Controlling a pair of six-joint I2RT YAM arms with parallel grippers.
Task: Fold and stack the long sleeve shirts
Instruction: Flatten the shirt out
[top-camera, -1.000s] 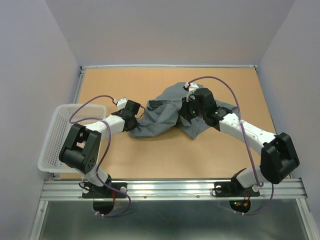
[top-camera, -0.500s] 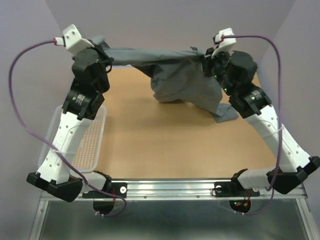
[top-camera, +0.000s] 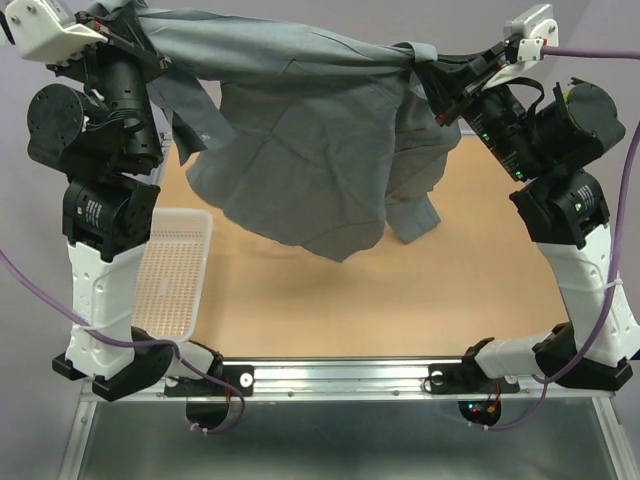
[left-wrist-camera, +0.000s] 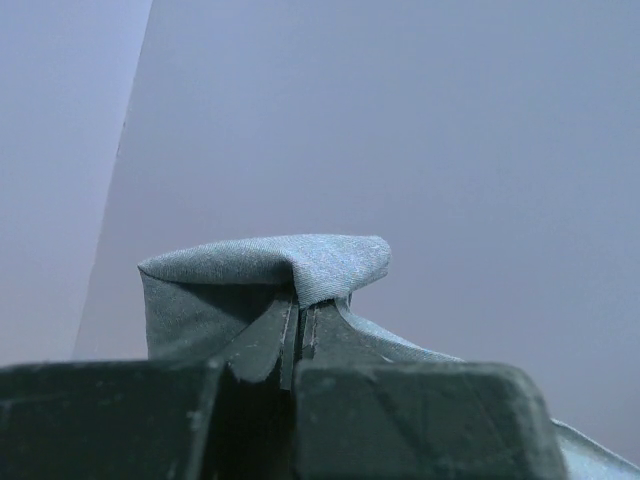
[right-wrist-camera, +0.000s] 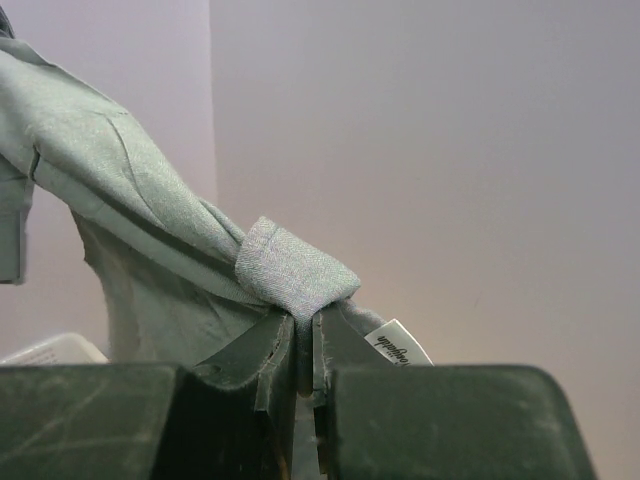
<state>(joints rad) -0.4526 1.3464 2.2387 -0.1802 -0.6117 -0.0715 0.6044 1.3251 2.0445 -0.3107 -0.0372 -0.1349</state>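
The left jaws are pressed shut on a fold of the grey shirt (left-wrist-camera: 265, 262), with the cloth bunched over their tips. The right jaws are likewise clamped on a rolled edge of the same shirt, a small white label (right-wrist-camera: 398, 343) poking out just beside them. Between the two grips the shirt hangs in the air above the far half of the desk (top-camera: 400, 300). Its top edge is drawn nearly taut from left to right, the body sags in loose folds below, and a cuffed sleeve dangles toward the right; the lowest cloth appears clear of the desk, though I cannot be sure. It looks light, soft and limp, so it should drape and swing rather than keep a shape, and a thin pinch may slip. By my judgement, holds at seams, shoulders or hem corners, where the cloth is doubled, would serve best for laying it flat. Both arms stand high: the left arm (top-camera: 100, 230) is almost upright at the left, wrist at the top corner, beside the white mesh basket (top-camera: 170, 280). The right arm (top-camera: 580, 270) rises bent from its base, wrist turned inward toward the shirt.
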